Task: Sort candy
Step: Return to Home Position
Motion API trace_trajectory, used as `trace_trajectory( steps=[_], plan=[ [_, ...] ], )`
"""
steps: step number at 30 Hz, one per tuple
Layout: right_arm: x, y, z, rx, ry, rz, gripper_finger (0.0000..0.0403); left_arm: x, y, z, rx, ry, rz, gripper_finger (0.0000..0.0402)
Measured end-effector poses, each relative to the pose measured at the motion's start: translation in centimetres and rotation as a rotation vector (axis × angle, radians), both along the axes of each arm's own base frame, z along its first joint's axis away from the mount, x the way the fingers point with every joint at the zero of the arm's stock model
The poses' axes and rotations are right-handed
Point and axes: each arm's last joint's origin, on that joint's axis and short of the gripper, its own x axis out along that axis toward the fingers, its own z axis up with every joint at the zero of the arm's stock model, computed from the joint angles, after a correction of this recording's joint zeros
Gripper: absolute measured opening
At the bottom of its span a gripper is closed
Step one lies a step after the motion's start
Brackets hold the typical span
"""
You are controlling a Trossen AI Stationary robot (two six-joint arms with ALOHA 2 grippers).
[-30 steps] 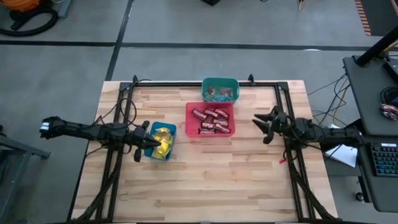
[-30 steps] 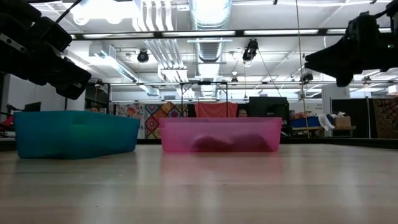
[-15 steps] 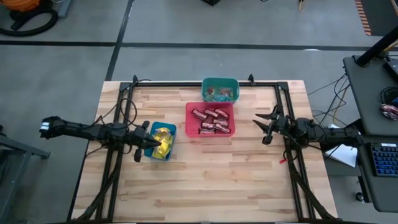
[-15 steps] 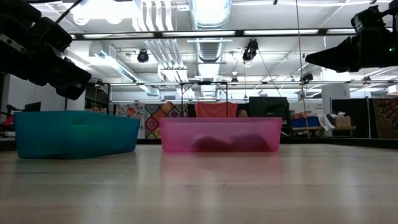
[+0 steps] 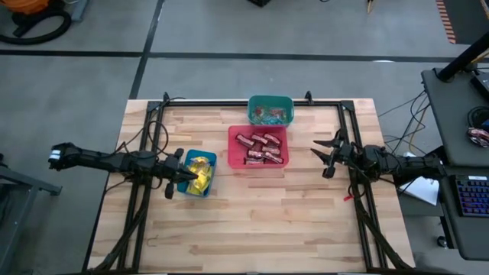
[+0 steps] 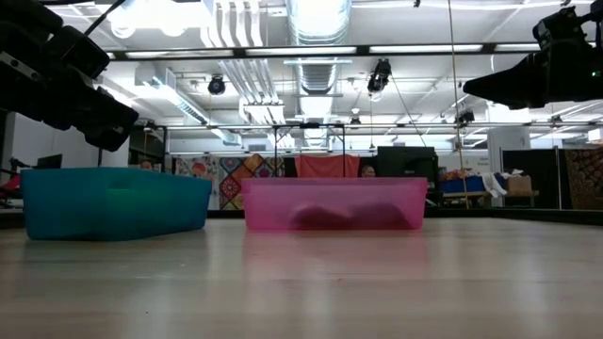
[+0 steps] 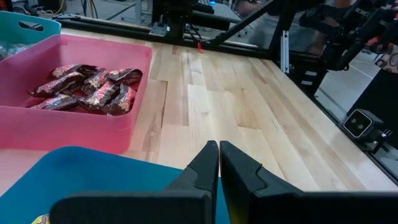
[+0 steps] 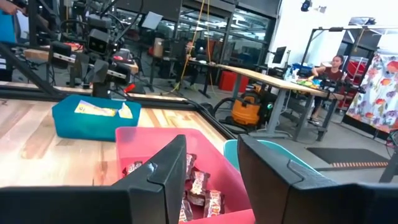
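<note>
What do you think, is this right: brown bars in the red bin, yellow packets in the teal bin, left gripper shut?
Not quite. The yellow packets lie in the blue bin, not the teal bin; the high view shows it. The rest stands: the brown bars are in the red bin, and the left gripper is shut.

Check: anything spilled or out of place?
Three plastic bins sit upright with candy inside. Nothing looks spilled: the small red thing beside the right arm is a tag on its cable, not candy.

Robotics lab: workbenches [image 8: 268,76], ceiling ducts [image 6: 317,19], orange vacuum [image 8: 247,111]
</note>
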Motion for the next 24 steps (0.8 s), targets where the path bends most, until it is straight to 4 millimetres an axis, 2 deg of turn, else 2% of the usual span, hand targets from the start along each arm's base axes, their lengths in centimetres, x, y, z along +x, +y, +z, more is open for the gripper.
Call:
trace_trajectory(
  steps=[12, 24],
  plan=[
    [0.00, 0.00, 0.02, 0.000, -0.001, 0.000, 0.0123, 0.00, 0.00, 0.00, 0.000, 0.000, 0.000, 0.0000],
    [0.00, 0.00, 0.02, 0.000, -0.001, 0.000, 0.0135, 0.00, 0.00, 0.00, 0.000, 0.000, 0.000, 0.0000]
  ],
)
